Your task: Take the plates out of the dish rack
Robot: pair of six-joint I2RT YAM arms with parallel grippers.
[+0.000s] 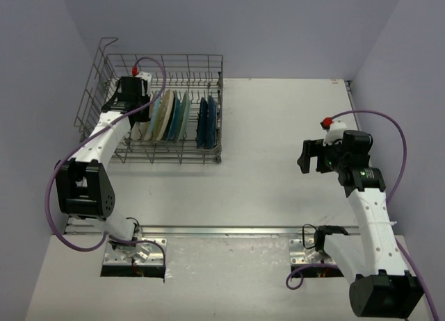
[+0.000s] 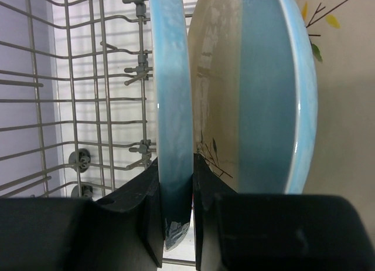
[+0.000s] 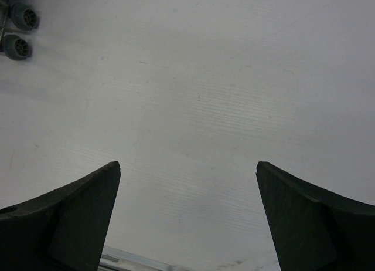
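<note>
Clamping the rim of the pale blue plate (image 2: 173, 95), left claw (image 2: 176, 189) sits nearly closed inside the dish rack (image 2: 88, 101), twig-motif plate (image 2: 246, 95) just beside it; right claw (image 3: 187, 212) wide apart, empty, above the worktop (image 3: 205, 95).

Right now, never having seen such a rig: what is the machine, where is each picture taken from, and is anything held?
Two white robot arms are bolted at the near edge of the table. The overhead picture looks down from behind them; the other two come from a camera on each wrist. On the table stands a wire dish rack with plates standing on edge. The left gripper reaches into it, fingers closed on the rim of a pale blue plate. The right gripper is open and empty, over bare table.
</note>
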